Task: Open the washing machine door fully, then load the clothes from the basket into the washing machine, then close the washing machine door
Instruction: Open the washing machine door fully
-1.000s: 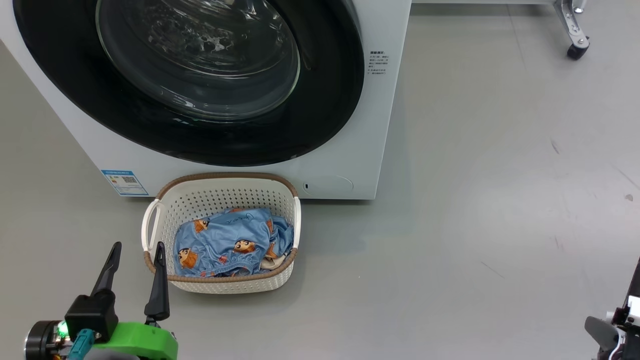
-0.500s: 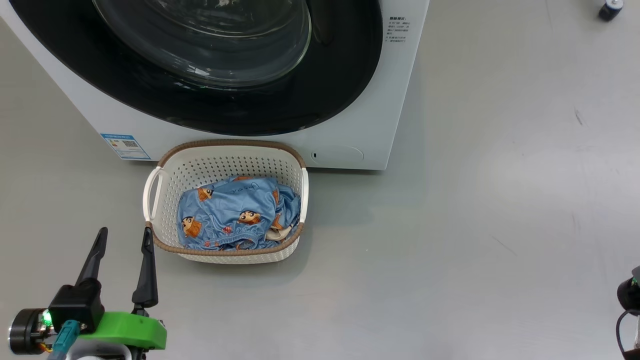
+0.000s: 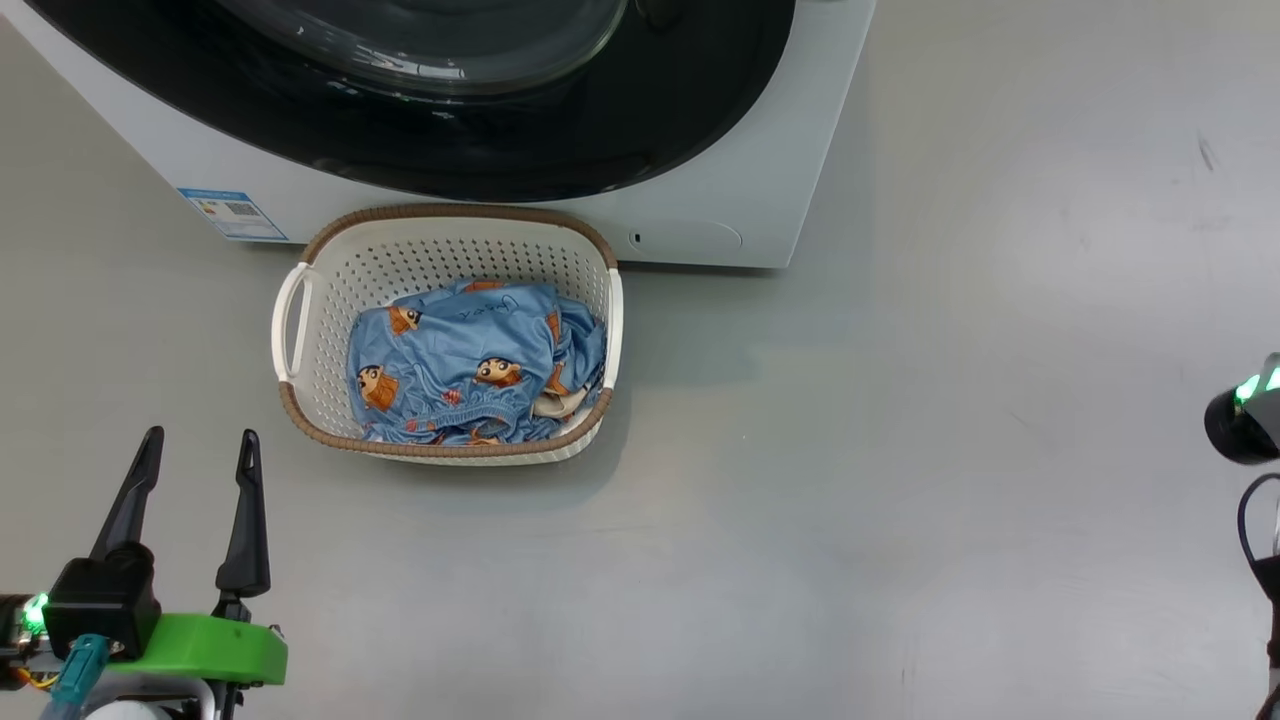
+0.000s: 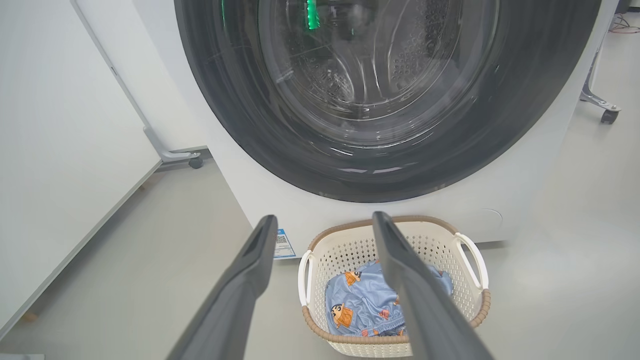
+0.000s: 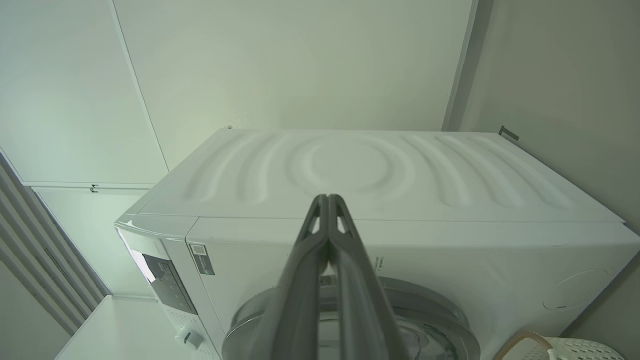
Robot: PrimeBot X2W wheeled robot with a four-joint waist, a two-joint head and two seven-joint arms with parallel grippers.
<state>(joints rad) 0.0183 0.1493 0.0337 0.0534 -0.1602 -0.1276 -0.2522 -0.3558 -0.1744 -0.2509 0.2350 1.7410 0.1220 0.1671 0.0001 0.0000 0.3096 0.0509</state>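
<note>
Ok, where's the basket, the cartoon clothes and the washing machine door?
basket (image 3: 450, 262): head view, on its perforated far wall.
clothes (image 3: 455, 372): head view, middle of the blue cartoon fabric.
washing machine door (image 4: 372, 65): left wrist view, on its clear glass centre.

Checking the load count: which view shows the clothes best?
Head view: the clothes lie uncovered in the basket, seen from above. In the left wrist view a finger crosses them. The right wrist view catches a corner of the basket at its lower right.
</note>
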